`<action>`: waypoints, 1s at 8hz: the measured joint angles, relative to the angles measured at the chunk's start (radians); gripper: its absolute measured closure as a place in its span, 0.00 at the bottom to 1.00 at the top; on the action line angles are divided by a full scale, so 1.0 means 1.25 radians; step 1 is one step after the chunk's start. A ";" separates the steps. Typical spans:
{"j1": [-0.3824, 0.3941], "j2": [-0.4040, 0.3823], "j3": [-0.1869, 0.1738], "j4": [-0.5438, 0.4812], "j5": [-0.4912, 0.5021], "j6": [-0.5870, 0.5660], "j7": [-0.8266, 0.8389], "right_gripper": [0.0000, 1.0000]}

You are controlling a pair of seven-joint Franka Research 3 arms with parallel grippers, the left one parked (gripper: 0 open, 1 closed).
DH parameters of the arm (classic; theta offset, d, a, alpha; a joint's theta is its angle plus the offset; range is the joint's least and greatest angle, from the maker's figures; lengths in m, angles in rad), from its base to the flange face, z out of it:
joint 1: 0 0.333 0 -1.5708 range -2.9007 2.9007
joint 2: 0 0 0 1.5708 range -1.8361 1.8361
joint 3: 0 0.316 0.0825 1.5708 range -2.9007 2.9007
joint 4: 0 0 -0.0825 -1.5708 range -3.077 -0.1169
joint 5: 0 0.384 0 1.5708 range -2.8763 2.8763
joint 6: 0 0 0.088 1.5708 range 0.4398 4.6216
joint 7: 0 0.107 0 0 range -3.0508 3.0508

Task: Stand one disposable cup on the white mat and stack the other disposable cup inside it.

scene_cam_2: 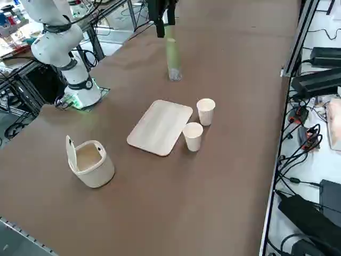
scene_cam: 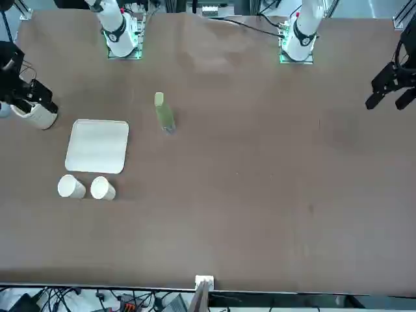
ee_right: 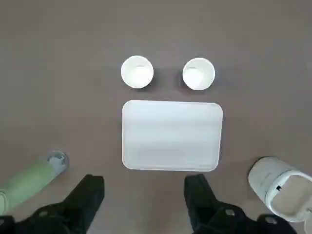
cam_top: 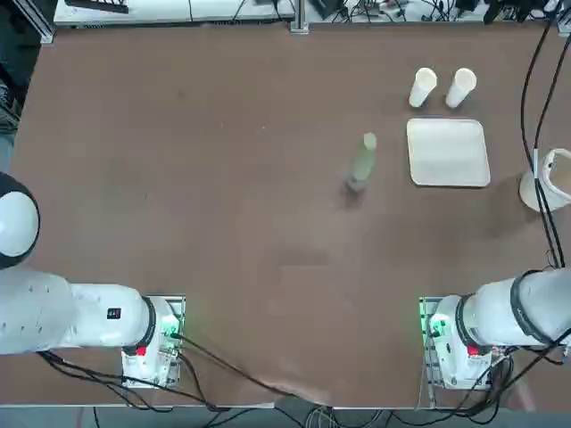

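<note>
While your right claw [ee_right: 144,195] hangs high over the bench [cam_top: 223,223] with its two fingers spread wide apart and nothing between them, both disposable cups stand upright on the bare bench surface, side by side but not touching. In the top view you will find the left cup [cam_top: 423,86] and the right cup [cam_top: 461,86] at about 12 o'clock from the white mat [cam_top: 448,152], just beyond its far edge. That mat lies flat toward the bench's far right, with nothing on it. At 9 o'clock from the mat, near but apart from it, a tall pale green bottle [cam_top: 362,162] stands upright. At 3 o'clock from the mat, near the bench's right edge, you can see a small cream bin [cam_top: 553,178] with its flip lid raised.
</note>
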 joint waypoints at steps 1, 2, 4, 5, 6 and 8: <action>0.000 0.000 0.000 0.000 0.000 0.000 0.000 0.00; 0.000 0.000 0.000 0.000 0.000 0.000 -0.001 0.00; 0.001 0.007 0.002 0.003 0.001 0.003 -0.002 0.00; 0.002 0.021 0.005 0.003 0.001 0.012 -0.002 0.00; 0.004 0.055 0.008 -0.001 0.002 0.048 -0.002 0.00; 0.017 0.154 0.012 -0.026 0.003 0.190 -0.002 0.00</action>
